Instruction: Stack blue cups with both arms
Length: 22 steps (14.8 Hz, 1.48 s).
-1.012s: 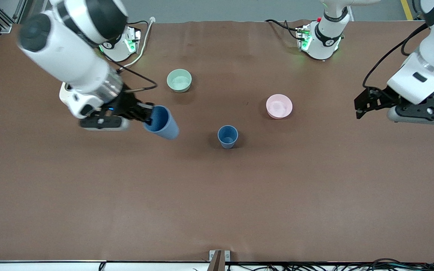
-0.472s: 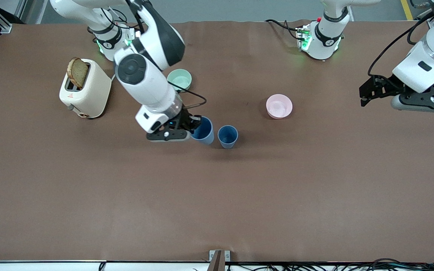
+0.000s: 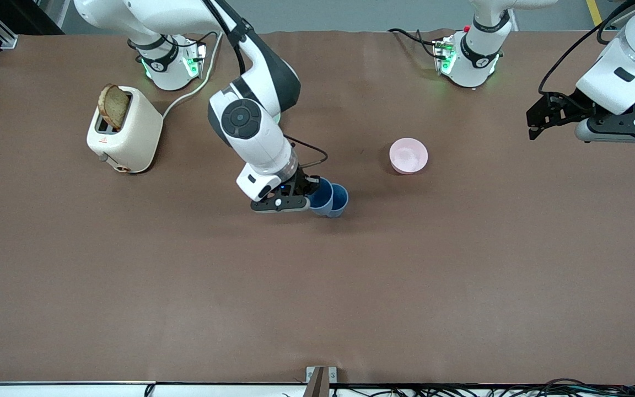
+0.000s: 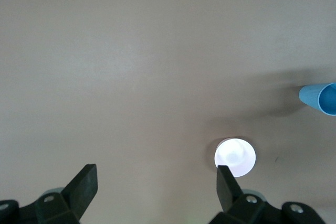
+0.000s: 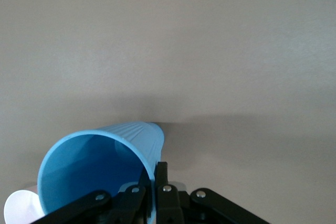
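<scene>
My right gripper (image 3: 310, 191) is shut on the rim of one blue cup (image 3: 321, 194) and holds it tilted, low over the middle of the table. It overlaps the rim of the second blue cup (image 3: 340, 199), which stands upright on the table. In the right wrist view the fingers (image 5: 161, 178) pinch the held cup's wall (image 5: 100, 163). My left gripper (image 3: 535, 124) is open and empty, up in the air over the left arm's end of the table. Its view shows the spread fingers (image 4: 84, 184) and a blue cup (image 4: 319, 98) at the picture's edge.
A pink bowl (image 3: 408, 155) sits between the cups and the left arm's end; it also shows in the left wrist view (image 4: 234, 157). A cream toaster (image 3: 124, 131) holding a bread slice (image 3: 112, 106) stands near the right arm's base. The right arm's elbow covers the pale green bowl.
The right arm has carried its blue cup across the table to the standing cup and lowered it beside its rim. The left gripper has drifted slightly toward its base.
</scene>
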Each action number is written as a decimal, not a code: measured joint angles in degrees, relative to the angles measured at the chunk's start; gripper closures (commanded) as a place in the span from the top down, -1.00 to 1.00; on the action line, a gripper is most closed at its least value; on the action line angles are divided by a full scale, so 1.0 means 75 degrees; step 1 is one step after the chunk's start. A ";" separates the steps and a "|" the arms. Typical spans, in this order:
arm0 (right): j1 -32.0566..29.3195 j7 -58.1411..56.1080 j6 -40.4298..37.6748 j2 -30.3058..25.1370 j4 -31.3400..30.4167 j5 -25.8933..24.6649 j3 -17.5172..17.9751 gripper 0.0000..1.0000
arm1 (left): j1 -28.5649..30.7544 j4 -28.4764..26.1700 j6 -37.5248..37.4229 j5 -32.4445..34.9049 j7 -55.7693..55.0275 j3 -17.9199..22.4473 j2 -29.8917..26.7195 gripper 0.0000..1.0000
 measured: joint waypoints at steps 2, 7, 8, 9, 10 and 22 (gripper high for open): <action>0.0103 0.0024 0.0000 0.0005 0.0023 0.0000 -0.0001 -0.99 | 0.0016 -0.0015 0.0000 0.0000 0.0000 0.0001 0.0001 1.00; 0.0282 0.0030 -0.0021 0.0012 0.0034 0.0000 -0.0001 -0.99 | 0.0032 -0.0016 0.0000 0.0000 0.0000 0.0007 0.0000 1.00; 0.0303 0.0030 -0.0021 0.0016 0.0033 -0.0002 -0.0003 -0.99 | 0.0032 -0.0016 0.0000 0.0000 0.0001 0.0007 -0.0001 1.00; 0.0320 0.0030 -0.0021 0.0023 0.0033 -0.0004 -0.0005 -0.98 | 0.0032 -0.0016 0.0000 0.0000 0.0001 0.0007 -0.0001 1.00; 0.0334 0.0030 -0.0021 0.0040 0.0029 -0.0022 -0.0010 -0.98 | 0.0032 -0.0016 0.0000 0.0000 0.0001 0.0007 -0.0002 1.00; 0.0403 0.0037 0.0355 0.0575 0.0029 -0.0567 -0.0033 1.00 | 0.0034 -0.0013 0.0001 0.0000 0.0003 0.0008 -0.0003 1.00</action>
